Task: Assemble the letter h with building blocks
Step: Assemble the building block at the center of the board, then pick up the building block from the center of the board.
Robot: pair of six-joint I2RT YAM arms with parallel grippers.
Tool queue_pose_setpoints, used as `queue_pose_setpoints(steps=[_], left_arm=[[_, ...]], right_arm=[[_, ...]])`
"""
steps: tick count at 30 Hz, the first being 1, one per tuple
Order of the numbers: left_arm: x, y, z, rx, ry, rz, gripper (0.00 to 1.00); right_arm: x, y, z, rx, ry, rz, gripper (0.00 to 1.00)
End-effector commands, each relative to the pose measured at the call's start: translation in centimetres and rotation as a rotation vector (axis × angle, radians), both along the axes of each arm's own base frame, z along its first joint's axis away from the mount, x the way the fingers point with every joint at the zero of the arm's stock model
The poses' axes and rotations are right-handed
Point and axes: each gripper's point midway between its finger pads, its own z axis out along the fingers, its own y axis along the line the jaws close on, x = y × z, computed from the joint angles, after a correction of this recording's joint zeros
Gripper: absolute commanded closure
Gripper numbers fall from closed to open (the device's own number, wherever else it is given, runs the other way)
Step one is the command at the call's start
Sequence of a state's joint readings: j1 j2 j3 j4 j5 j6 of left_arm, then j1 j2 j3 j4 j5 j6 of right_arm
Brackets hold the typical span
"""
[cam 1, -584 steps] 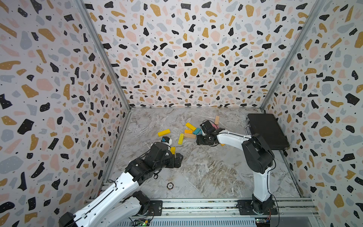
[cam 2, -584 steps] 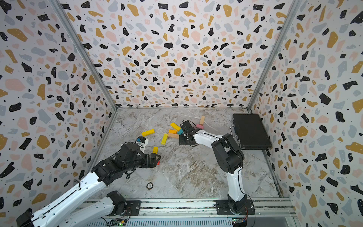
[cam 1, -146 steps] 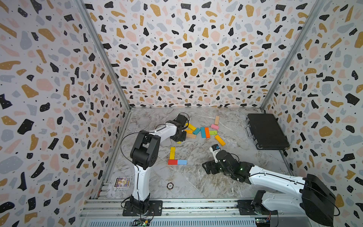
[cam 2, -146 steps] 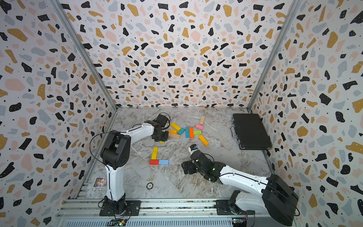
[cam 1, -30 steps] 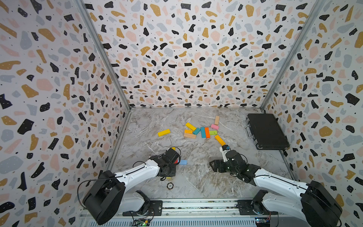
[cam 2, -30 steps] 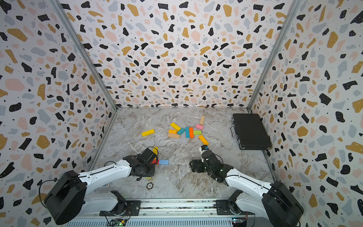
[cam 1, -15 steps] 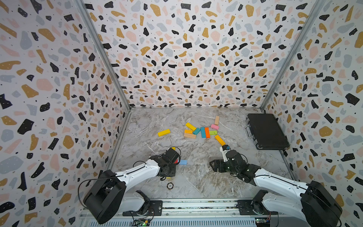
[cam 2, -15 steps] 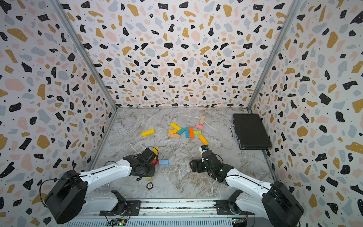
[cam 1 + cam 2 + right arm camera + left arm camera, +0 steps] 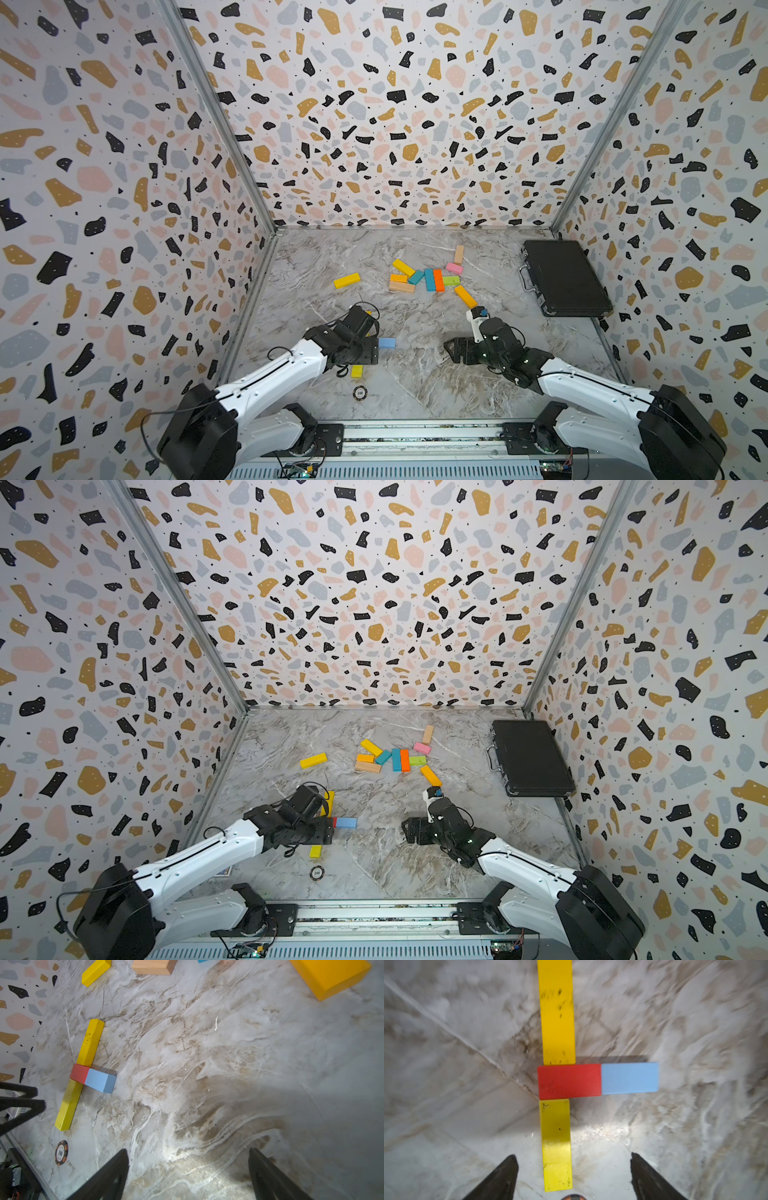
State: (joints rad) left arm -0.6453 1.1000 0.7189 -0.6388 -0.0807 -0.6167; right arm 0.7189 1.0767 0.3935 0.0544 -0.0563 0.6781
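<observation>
Left gripper point(image 9: 573, 1155) open: black fingers point(image 9: 500, 1178) wide apart on either side of a lemon-yellow flat rectangular wooden block point(image 9: 556, 1145), not touching it. The far end of that block butts against a red flat rectangular wooden block point(image 9: 569, 1081) lying crosswise. A light blue flat rectangular wooden block point(image 9: 629, 1078) sits end to end with the red one, touching. A deeper yellow long flat wooden block point(image 9: 557, 1012) runs on from the red one's other side, touching and roughly in line with the lemon one.

In both top views this group lies lower centre-left of the frame, partly hidden under the left wrist. The blue block and the tip of the lemon one are clearly visible. A small round disc marked 100 point(image 9: 360, 392) lies just below, apart.

Right gripper point(image 9: 188, 1149) also open, nothing between the fingers. It is over the bare grey marbled bench point(image 9: 415, 374), lower centre-right in both top views, well apart from the group.

Further up, at frame centre, is a cluster of loose flat wooden blocks point(image 9: 429, 279) in yellow, orange, plain wood, teal, green and pink, close together. A lone yellow flat wooden block point(image 9: 346, 280) lies left of the cluster, apart. An amber flat wooden block point(image 9: 465, 296) lies at its lower right. A black rectangular case point(image 9: 565, 278) lies at the right side of the bench.
</observation>
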Motion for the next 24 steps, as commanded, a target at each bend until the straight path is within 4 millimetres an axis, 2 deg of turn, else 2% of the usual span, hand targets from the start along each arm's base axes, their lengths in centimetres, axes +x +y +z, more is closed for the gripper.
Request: queue_pose_setpoints(steps=[1, 6, 8, 10, 13, 16, 20, 24], left_arm=[[0.7, -0.5, 5.4, -0.063, -0.098, -0.02, 0.01], [1.0, 0.3, 11.5, -0.123, -0.256, -0.007, 0.01], [0.8, 0.9, 13.4, -0.14, -0.325, -0.004, 0.01], [0.6, 1.6, 14.5, -0.141, -0.374, 0.004, 0.01], [-0.2, 2.2, 14.6, -0.148, -0.405, -0.005, 0.01], [-0.9, 2.5, 13.7, -0.159, -0.409, -0.019, 0.01], [-1.6, 2.6, 12.6, -0.162, -0.4, -0.042, 0.01], [-2.2, 2.1, 12.3, -0.186, -0.375, -0.069, 0.01]], right_arm=[[0.3, -0.4, 0.4, 0.008, -0.021, -0.03, 0.08], [0.9, -0.8, 0.8, 0.007, -0.038, -0.066, 0.07], [1.1, -0.8, 1.1, 0.011, -0.034, -0.088, 0.07], [1.4, -0.5, 1.6, 0.016, -0.039, -0.083, 0.09], [2.3, -0.1, 2.5, -0.033, -0.035, -0.075, 0.12], [3.6, -0.8, 3.0, -0.177, -0.012, -0.094, 0.13], [7.2, -1.8, 4.6, -0.339, -0.031, -0.15, 0.14], [11.4, -2.8, 3.8, -0.417, 0.039, -0.172, 0.19]])
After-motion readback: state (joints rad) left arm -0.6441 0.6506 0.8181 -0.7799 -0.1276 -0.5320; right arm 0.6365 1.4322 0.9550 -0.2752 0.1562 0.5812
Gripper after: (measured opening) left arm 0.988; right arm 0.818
